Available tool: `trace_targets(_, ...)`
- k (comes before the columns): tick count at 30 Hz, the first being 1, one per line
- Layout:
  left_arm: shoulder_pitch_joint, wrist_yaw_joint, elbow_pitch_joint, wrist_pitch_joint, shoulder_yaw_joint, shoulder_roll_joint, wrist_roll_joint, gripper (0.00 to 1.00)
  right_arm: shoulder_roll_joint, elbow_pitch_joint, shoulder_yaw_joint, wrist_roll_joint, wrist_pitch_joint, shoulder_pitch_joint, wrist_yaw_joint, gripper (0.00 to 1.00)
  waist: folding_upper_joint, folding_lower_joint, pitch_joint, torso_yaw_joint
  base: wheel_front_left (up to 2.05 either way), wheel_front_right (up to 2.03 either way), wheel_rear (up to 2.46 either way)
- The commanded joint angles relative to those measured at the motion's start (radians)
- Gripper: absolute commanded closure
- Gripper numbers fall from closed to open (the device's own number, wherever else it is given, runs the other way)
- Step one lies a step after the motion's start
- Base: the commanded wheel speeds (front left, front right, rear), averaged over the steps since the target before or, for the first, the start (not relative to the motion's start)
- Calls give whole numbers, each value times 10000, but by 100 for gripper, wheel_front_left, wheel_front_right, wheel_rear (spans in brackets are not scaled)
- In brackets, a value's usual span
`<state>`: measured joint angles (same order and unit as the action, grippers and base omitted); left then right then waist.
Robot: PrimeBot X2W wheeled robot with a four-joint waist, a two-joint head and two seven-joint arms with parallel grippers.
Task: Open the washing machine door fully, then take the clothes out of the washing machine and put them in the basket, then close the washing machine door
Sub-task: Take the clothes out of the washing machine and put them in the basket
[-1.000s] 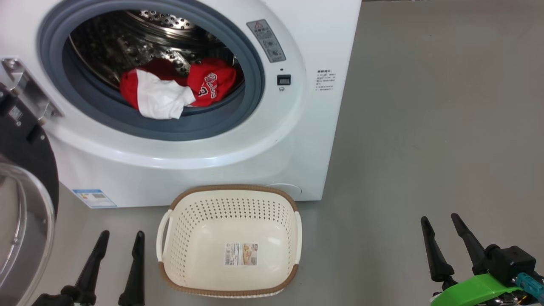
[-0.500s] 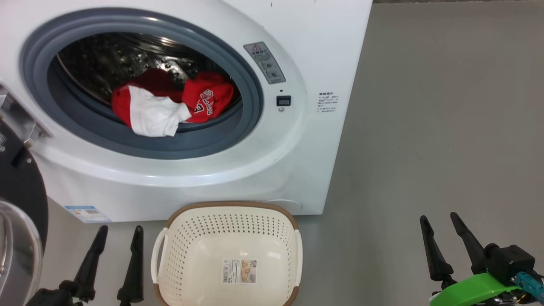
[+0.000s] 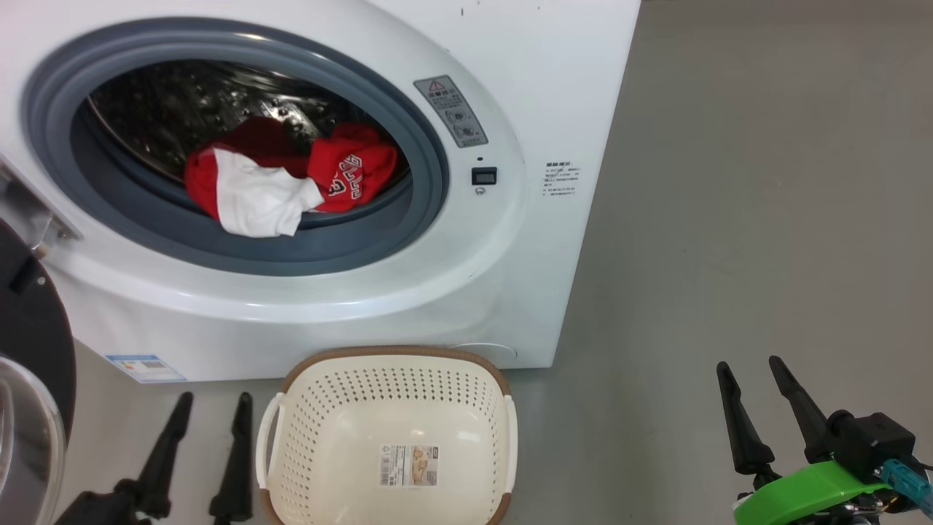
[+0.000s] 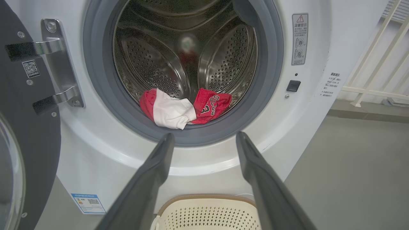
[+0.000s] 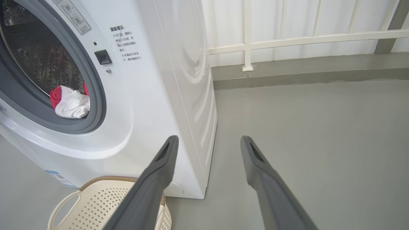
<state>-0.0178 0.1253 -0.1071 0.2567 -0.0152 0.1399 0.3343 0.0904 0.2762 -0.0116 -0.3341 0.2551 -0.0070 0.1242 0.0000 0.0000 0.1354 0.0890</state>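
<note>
The washing machine door (image 3: pixel 33 343) hangs open at the left edge of the head view. In the washing machine (image 3: pixel 525 240), upper left, the red and white clothes (image 3: pixel 284 186) lie at the drum's (image 3: pixel 182 109) front lip. The basket (image 3: pixel 393 355) stands on the floor (image 3: pixel 729 219) at bottom centre. The left gripper (image 3: pixel 215 399), lower left, and the right gripper (image 3: pixel 748 363), lower right, have fingers spread, holding nothing.
</note>
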Motion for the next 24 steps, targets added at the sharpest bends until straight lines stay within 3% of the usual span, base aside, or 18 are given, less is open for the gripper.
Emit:
trace_targets(1, 452, 54, 160, 51, -243, 119, -40, 0, 86, -233, 276, 48, 67, -265, 65, 0, 0, 0, 72, -35, 0, 0, 0)
trace_targets(13, 3059, 54, -2019, 51, -188, 107, -507, 0, 80, -348, 371, 89, 67, -765, 65, 0, 0, 0, 1325, -525, 0, 0, 0)
trace_targets(24, 6154, 54, -3852, 51, 473, 797, -378, 0, -49, -503, 420, 113, 67, -1427, 65, 0, 0, 0, 2628, -1228, 0, 0, 0)
